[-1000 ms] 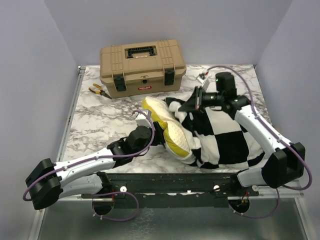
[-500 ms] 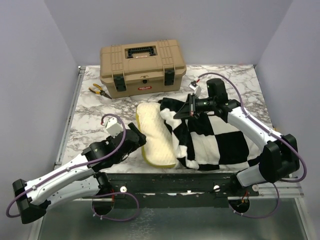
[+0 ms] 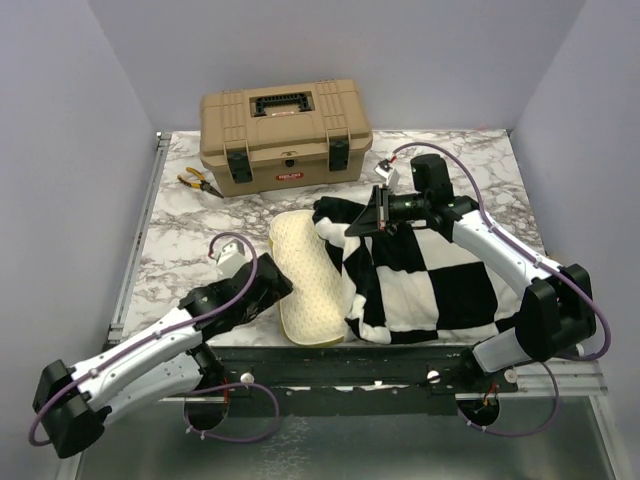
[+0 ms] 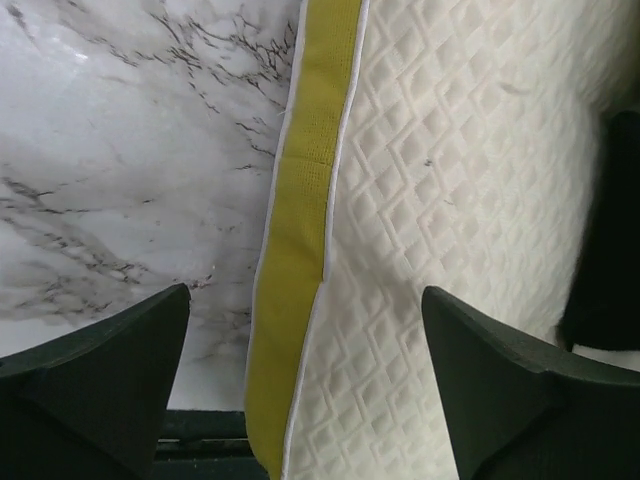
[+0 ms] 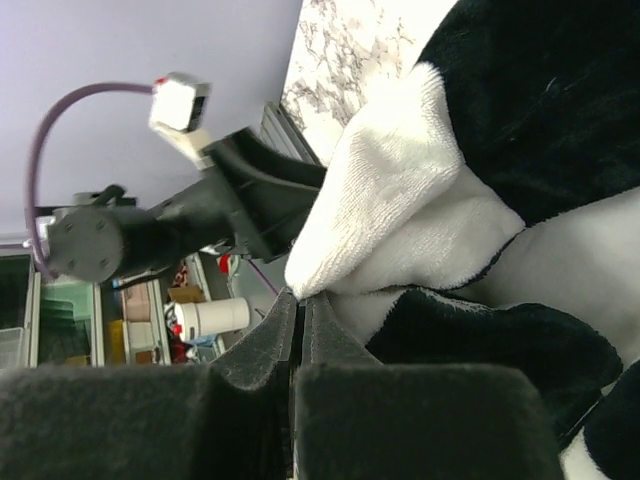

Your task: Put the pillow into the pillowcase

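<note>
The white quilted pillow (image 3: 303, 280) with a yellow edge strip lies flat at the table's front centre. Its right side touches the black and cream checkerboard pillowcase (image 3: 440, 270), which lies spread to its right. My left gripper (image 3: 277, 290) is open at the pillow's left edge. In the left wrist view the jaws (image 4: 306, 292) straddle the yellow strip (image 4: 295, 230) and the pillow (image 4: 450, 170), touching neither. My right gripper (image 3: 362, 222) is shut on the pillowcase's top-left edge and holds it lifted. The right wrist view shows the closed gripper (image 5: 298, 293) pinching a cream fold of the pillowcase (image 5: 400, 200).
A tan toolbox (image 3: 285, 133) stands at the back of the marble table (image 3: 190, 240). Yellow-handled pliers (image 3: 200, 181) lie to its left. A metal rail (image 3: 330, 362) runs along the table's front edge below the pillow.
The pillow, bunched up a second ago, now lies flat. My left arm drew back from it, then came up to its left edge. My right gripper barely moved and still holds the pillowcase edge.
</note>
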You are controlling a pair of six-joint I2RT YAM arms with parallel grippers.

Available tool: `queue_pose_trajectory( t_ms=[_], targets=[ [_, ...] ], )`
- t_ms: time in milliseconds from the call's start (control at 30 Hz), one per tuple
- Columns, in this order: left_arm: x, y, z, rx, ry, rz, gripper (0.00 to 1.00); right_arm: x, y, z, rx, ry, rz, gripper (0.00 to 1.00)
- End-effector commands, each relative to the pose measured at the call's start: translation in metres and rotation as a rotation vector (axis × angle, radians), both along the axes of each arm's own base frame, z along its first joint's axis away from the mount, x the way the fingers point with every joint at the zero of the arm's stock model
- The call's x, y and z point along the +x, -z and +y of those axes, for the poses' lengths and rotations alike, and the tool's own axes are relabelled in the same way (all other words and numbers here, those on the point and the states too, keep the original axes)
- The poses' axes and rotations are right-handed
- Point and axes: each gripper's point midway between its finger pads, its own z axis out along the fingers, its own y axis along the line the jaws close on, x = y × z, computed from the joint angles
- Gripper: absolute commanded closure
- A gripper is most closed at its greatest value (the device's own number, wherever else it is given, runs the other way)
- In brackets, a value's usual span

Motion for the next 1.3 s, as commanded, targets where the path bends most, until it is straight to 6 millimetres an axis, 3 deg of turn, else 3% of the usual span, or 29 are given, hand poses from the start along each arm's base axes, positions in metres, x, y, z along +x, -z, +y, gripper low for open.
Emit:
queue_pose_trajectory(
  t_ms=[0, 67, 133, 267, 400, 533, 633, 767, 933, 1033, 1167, 1267],
  targets=[
    [0.019, 0.010, -0.059, -0.206, 0.249, -0.022, 0.03, 0.001, -0.008, 0.003, 0.026, -0.033, -0.018, 1.00],
    [0.028, 0.006, -0.079, -0.303, 0.337, -0.063, 0.10, 0.000, -0.012, 0.004, 0.036, -0.043, -0.011, 1.00],
    [0.039, -0.012, -0.101, -0.388, 0.410, -0.143, 0.27, -0.001, -0.021, 0.007, 0.061, -0.058, -0.005, 1.00],
    [0.054, -0.076, -0.148, -0.540, 0.558, -0.331, 0.64, -0.007, -0.052, 0.019, 0.152, -0.142, -0.005, 1.00],
    [0.061, -0.136, -0.190, -0.611, 0.604, -0.562, 1.00, -0.028, -0.089, 0.049, 0.214, -0.285, -0.034, 1.00],
    [0.067, -0.159, -0.210, -0.681, 0.485, -0.709, 1.00, -0.045, -0.145, 0.073, 0.348, -0.350, -0.103, 1.00],
    [0.070, -0.152, -0.230, -0.704, 0.483, -0.726, 1.00, -0.053, -0.175, 0.076, 0.440, -0.365, -0.105, 1.00],
    [0.080, -0.150, -0.244, -0.715, 0.454, -0.746, 1.00, -0.063, -0.200, 0.080, 0.500, -0.386, -0.105, 1.00],
    [0.099, -0.171, -0.229, -0.724, 0.305, -0.909, 1.00, -0.077, -0.229, 0.083, 0.555, -0.407, -0.130, 1.00],
    [0.103, -0.178, -0.242, -0.699, 0.340, -0.953, 1.00, -0.082, -0.243, 0.084, 0.583, -0.425, -0.155, 1.00],
    [0.098, -0.154, -0.261, -0.696, 0.383, -0.901, 1.00, -0.088, -0.272, 0.081, 0.653, -0.463, -0.231, 1.00],
    [0.095, -0.122, -0.259, -0.665, 0.367, -0.835, 1.00, -0.095, -0.298, 0.077, 0.699, -0.502, -0.311, 1.00]
  ],
)
